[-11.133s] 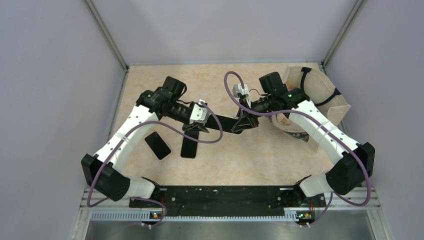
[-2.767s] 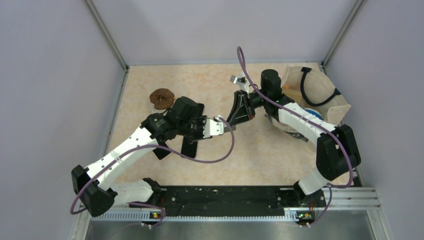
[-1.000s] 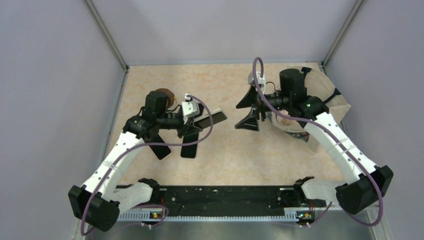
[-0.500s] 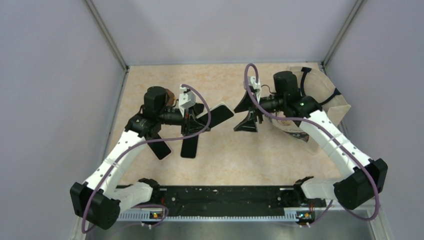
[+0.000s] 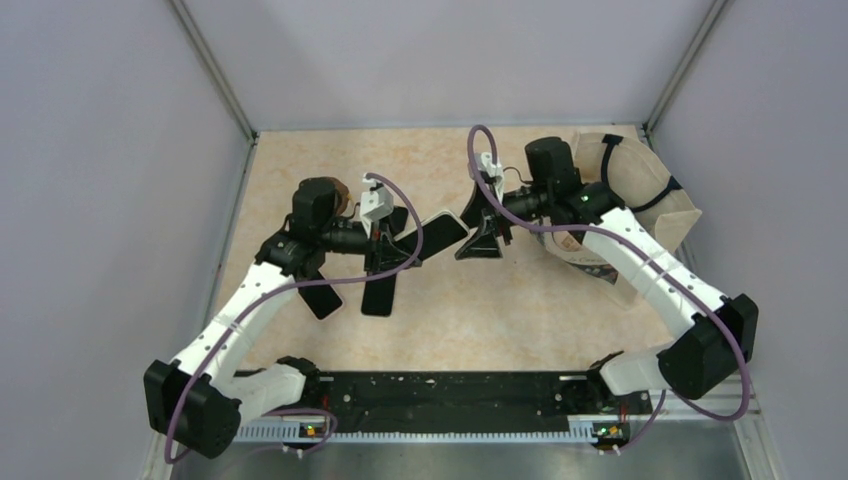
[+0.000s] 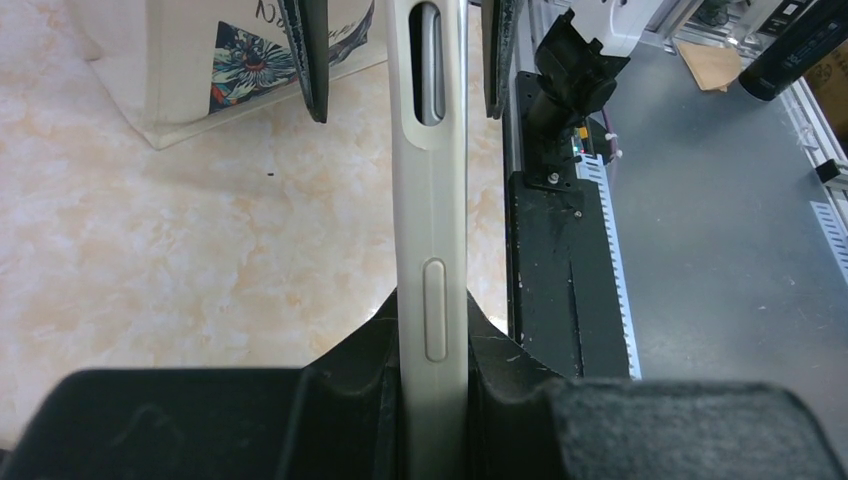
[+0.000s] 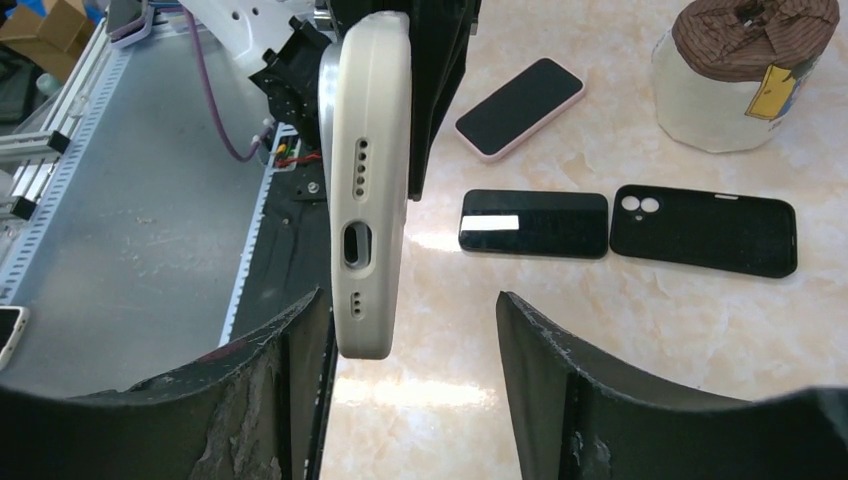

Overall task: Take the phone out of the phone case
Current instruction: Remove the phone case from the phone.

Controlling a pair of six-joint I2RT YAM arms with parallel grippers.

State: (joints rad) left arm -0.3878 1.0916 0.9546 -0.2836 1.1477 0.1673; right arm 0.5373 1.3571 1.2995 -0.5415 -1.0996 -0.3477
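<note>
**Status:** extraction not done. The left gripper (image 5: 398, 243) is clamped edge-on on the cream case (image 6: 432, 200), holding it above the table (image 5: 500, 320). The phone (image 6: 428, 60) sits inside, its metal side showing through the case slot. The right gripper (image 5: 478, 225) stands with jaws apart, one either side of the case's free end, with no contact visible.

**Left to do, in my judgement:** close on that end, peel the case off and free the phone.

**Containers:**
- The tote bag (image 5: 640, 165) lies at the right; its contents cannot be told.
- The jar (image 7: 745, 80) is cloth-covered, its contents hidden.
- A black case (image 7: 703, 230) lies open side up beside a bare black phone (image 7: 533, 223). It looks empty.
- A pink-cased phone (image 7: 520, 108) lies near.
</note>
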